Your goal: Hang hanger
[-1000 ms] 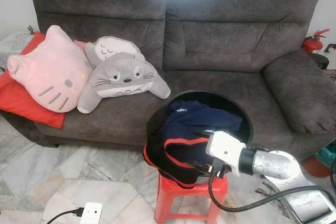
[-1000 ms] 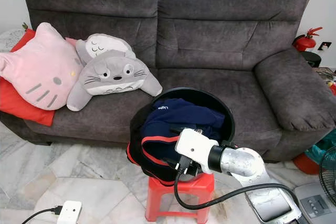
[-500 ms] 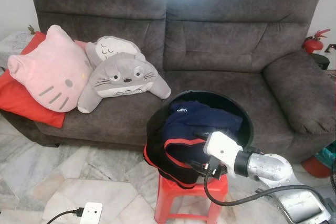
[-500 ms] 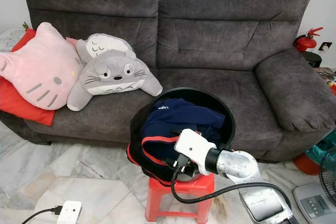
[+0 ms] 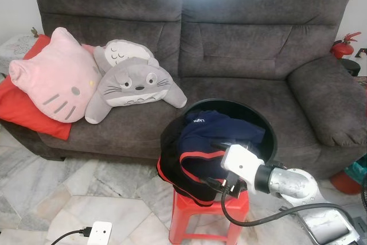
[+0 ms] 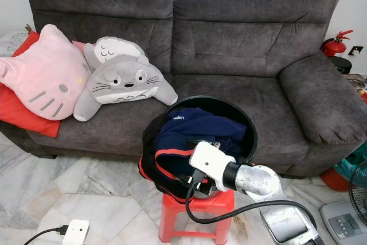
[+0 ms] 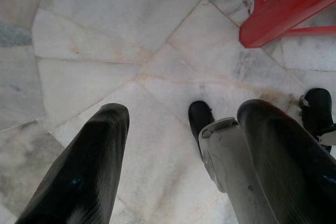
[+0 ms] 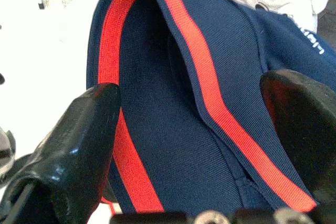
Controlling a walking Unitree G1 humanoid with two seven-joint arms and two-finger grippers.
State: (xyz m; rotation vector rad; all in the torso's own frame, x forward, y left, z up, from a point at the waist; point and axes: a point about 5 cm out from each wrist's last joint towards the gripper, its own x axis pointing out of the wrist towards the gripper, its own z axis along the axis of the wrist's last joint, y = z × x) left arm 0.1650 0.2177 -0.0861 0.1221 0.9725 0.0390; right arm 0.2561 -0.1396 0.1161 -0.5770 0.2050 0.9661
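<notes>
A black round basket stands on a red plastic stool in front of the sofa. A navy garment with red trim fills it and hangs over its front rim. My right gripper is low at the basket's front, against the hanging part of the garment. In the right wrist view its fingers stand open with the navy cloth and red band between them, not pinched. My left gripper hangs open over the marble floor beside the stool leg.
A dark grey sofa fills the back, with a pink cat cushion, a grey plush and a red cushion on its left seat. The white housing of my left gripper is above the floor. A fire extinguisher stands at right.
My right arm has crept a little to the left and lower, bringing its gripper closer against the hanging garment. Basket and cushions have not moved.
</notes>
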